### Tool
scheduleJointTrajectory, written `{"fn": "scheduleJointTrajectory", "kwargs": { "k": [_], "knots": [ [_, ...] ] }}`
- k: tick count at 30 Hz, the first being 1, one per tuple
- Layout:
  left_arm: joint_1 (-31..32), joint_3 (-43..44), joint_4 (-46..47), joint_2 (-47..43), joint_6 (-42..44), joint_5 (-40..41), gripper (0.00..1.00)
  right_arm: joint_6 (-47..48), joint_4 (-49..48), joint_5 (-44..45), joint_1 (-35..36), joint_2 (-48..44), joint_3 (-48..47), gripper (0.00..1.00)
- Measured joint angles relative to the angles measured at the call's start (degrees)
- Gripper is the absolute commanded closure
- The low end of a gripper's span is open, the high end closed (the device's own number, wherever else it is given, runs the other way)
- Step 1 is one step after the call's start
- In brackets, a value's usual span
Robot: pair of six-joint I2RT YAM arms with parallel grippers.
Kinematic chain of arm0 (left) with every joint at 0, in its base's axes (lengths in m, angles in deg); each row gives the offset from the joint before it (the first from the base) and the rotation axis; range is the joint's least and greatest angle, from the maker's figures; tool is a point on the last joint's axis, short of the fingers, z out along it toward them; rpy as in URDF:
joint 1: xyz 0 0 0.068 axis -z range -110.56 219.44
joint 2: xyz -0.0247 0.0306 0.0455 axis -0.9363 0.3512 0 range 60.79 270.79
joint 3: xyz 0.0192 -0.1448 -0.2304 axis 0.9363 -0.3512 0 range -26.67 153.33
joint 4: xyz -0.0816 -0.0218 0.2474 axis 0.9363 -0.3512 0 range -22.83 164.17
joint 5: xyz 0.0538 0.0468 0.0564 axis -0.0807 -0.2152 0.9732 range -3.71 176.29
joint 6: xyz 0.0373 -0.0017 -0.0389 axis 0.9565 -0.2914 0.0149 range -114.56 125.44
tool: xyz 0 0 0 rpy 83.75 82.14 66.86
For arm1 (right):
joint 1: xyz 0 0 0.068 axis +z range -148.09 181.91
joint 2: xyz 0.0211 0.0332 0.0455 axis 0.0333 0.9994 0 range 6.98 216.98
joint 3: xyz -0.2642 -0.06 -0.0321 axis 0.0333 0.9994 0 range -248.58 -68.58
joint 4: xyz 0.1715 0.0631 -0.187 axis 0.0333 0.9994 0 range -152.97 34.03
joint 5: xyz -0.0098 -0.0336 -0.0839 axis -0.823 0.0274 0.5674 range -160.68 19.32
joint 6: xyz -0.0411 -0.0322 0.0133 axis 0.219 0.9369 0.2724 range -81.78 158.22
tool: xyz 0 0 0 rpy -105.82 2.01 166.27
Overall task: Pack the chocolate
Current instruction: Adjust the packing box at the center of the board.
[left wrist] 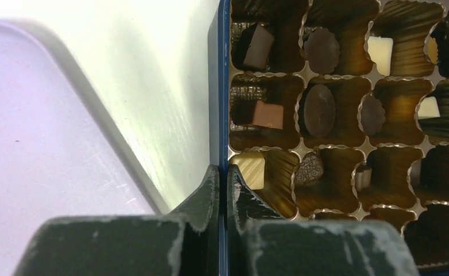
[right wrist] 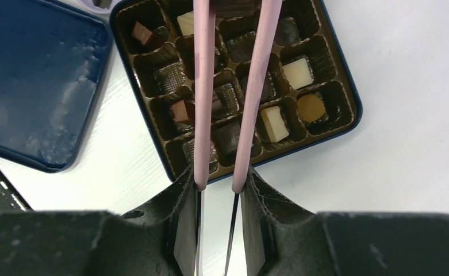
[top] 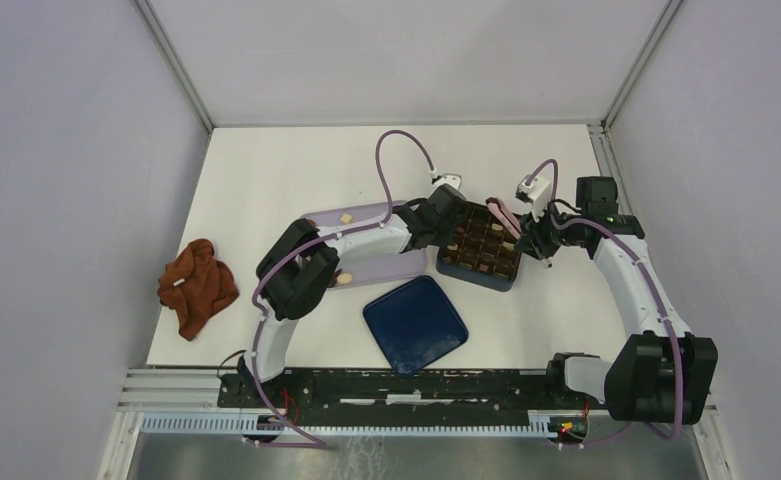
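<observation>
A blue box (top: 481, 247) with a brown compartment insert sits mid-table, and chocolate fills several of its cells: a dark oval (left wrist: 318, 110), a mid-brown square (left wrist: 267, 115), a cream-white square (right wrist: 274, 123). My left gripper (left wrist: 223, 172) is shut on the box's blue left wall (left wrist: 223, 86), one finger outside and one inside. My right gripper (right wrist: 218, 184) is shut on the pink tongs (right wrist: 255, 86), whose two arms reach over the box; their tips are over its far part. A few loose chocolates (top: 346, 218) (top: 344, 278) lie on the lavender tray (top: 386, 268).
The dark blue lid (top: 414, 323) lies flat in front of the box, close to its near-left corner. A reddish-brown cloth (top: 198, 285) is crumpled at the table's left edge. The lavender tray (left wrist: 38, 144) borders the box on its left.
</observation>
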Motion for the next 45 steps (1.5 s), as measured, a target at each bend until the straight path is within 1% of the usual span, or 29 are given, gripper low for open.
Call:
{"fn": "scheduleJointTrajectory", "kwargs": {
  "k": [4, 6, 8, 13, 16, 20, 25, 31, 35, 38, 42, 45],
  "knots": [
    [1.42, -0.04, 0.42, -0.33, 1.38, 5.03, 0.98, 0.90, 1.68, -2.45, -0.83, -0.04, -0.09, 0.95],
    [2.40, -1.51, 2.93, -1.79, 2.60, 8.13, 0.98, 1.62, 3.26, -4.09, -1.25, -0.11, -0.66, 0.95],
    [3.58, -5.31, 7.15, -5.14, 4.44, 11.63, 0.98, 2.36, 4.72, -5.53, -1.31, -0.24, -1.57, 0.95],
    [6.69, -18.36, 20.46, -17.40, 11.89, 20.20, 0.98, 4.04, 8.04, -9.11, -1.33, -1.99, -4.00, 0.95],
    [7.82, -23.45, 28.46, -22.36, 15.37, 23.26, 0.98, 5.05, 9.55, -10.21, -1.33, -3.61, -5.07, 0.95],
    [8.13, -28.00, 36.89, -25.88, 18.69, 25.59, 0.98, 7.17, 11.89, -10.54, -1.33, -4.61, -6.67, 0.95],
    [8.15, -31.41, 42.60, -26.86, 21.75, 28.35, 0.98, 10.16, 14.73, -9.99, -1.33, -5.16, -6.97, 0.95],
    [9.27, -33.35, 46.77, -26.86, 26.93, 31.85, 0.98, 13.55, 17.29, -7.21, -1.33, -7.78, -6.97, 0.94],
    [10.80, -34.53, 53.70, -26.58, 32.00, 34.23, 0.98, 16.04, 18.23, -4.94, -1.33, -8.79, -6.47, 0.94],
    [11.69, -34.60, 57.75, -25.55, 34.16, 34.93, 0.98, 17.97, 18.62, -4.00, -1.03, -9.05, -4.72, 0.94],
    [12.26, -34.58, 59.67, -23.76, 34.29, 34.99, 0.98, 18.82, 18.49, -1.18, 1.97, -9.03, -1.88, 0.94],
    [12.46, -34.58, 59.80, -22.34, 34.32, 35.10, 0.98, 18.05, 16.46, 2.21, 6.84, -9.20, 0.28, 0.93]
  ]
}}
